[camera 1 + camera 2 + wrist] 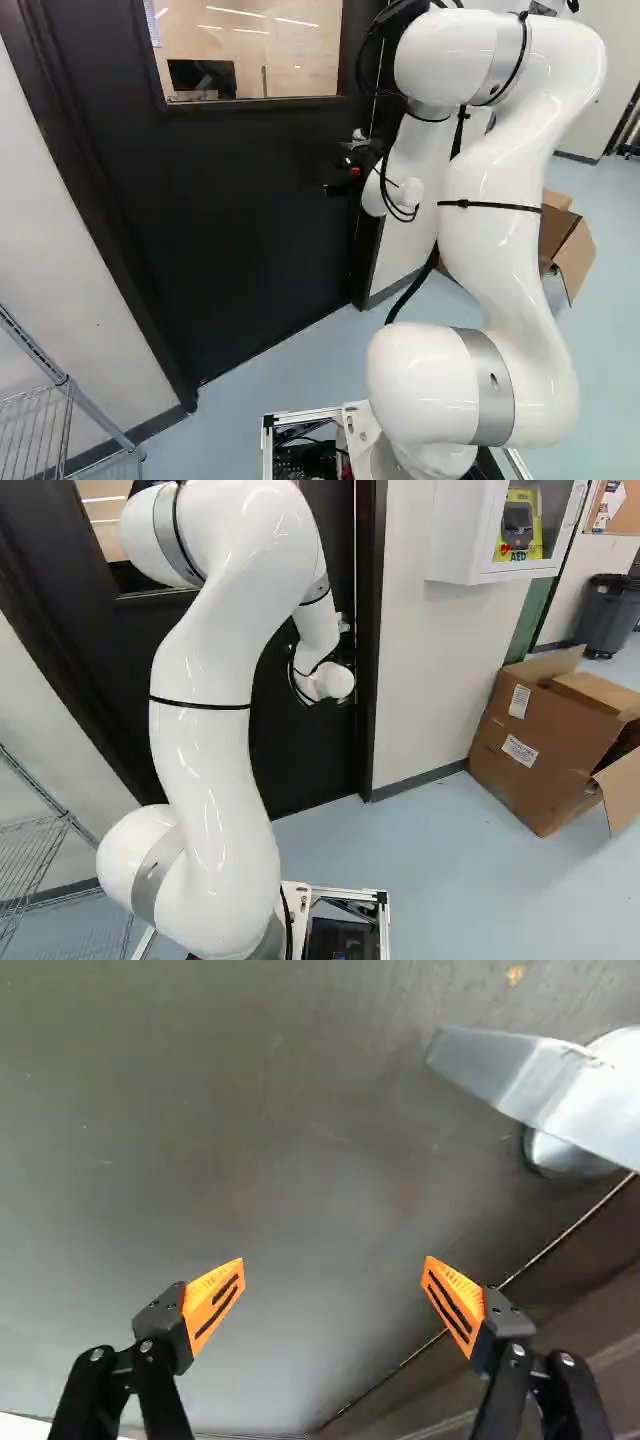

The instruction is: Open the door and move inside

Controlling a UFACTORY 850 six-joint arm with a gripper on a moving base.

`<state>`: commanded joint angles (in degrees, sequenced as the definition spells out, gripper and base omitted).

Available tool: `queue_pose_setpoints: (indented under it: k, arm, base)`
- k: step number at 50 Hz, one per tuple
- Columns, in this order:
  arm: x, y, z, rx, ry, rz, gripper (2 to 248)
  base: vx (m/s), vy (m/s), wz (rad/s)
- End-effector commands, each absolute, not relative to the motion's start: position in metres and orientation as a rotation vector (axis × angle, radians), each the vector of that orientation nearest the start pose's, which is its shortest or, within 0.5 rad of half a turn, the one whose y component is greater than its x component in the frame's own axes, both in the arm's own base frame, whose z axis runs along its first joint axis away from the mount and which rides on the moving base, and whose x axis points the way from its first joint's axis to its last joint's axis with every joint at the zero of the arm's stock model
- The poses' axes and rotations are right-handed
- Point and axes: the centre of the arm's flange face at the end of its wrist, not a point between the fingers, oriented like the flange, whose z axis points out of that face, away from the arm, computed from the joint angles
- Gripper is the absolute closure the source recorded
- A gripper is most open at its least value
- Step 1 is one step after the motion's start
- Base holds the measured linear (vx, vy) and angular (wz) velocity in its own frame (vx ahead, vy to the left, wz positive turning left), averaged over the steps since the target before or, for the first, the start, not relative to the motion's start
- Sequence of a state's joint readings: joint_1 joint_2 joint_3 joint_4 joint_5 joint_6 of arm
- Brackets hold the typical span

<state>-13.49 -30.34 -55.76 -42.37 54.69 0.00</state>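
Note:
The dark door (220, 210) stands shut in its frame, with a window in its upper part. My gripper (342, 174) is close in front of the door near its handle edge in the left base view. In the wrist view the gripper (335, 1268) is open, its orange-padded fingers wide apart with nothing between them. The silver lever handle (540, 1085) lies ahead of the fingers and off to one side, beyond the finger nearer the door's edge; neither finger touches it. The handle (358, 141) shows just above the gripper in the left base view.
The door frame (370, 630) and a pale wall (415, 680) adjoin the handle side. An open cardboard box (535, 740) stands on the floor by that wall, below a white cabinet (455, 540). A wire shelf (40, 425) stands near the left wall.

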Motion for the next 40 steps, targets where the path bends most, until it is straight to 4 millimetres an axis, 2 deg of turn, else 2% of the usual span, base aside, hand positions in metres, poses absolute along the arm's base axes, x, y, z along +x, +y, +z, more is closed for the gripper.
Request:
queue_pose_setpoints:
  k: [40]
  arm:
    - [0.662, -0.058, 0.345, -2.221, -0.910, -1.936, 3]
  base:
    - [-0.002, -0.001, 0.000]
